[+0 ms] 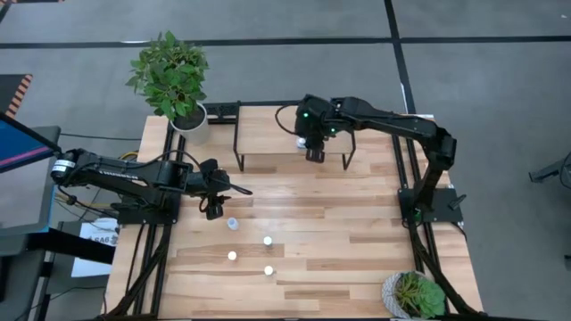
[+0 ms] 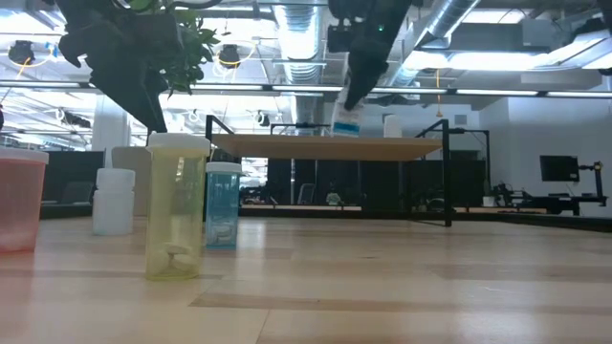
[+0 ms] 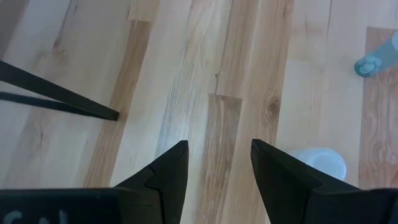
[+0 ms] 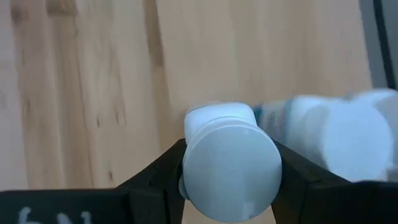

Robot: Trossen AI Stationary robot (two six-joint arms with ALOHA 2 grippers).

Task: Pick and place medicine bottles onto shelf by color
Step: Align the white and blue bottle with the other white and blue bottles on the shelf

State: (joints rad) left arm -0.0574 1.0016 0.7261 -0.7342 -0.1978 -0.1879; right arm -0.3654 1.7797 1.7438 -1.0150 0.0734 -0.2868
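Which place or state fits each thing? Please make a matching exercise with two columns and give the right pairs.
Things:
1. right claw
2. left claw
3. leafy plant
4. succulent plant

Places or states:
A. far left corner of the table
B. over the shelf, shut on a white-capped bottle
C. near right corner of the table
D. open, above bare wood

Pairs: 1-B, 2-D, 3-A, 4-C

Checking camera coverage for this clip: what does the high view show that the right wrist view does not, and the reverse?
Only the high view shows the left gripper open over the table, four bottles standing loose on it, and two potted plants. Only the right wrist view shows a second bottle right beside the held one. Both show the right gripper shut on a bottle over the shelf.
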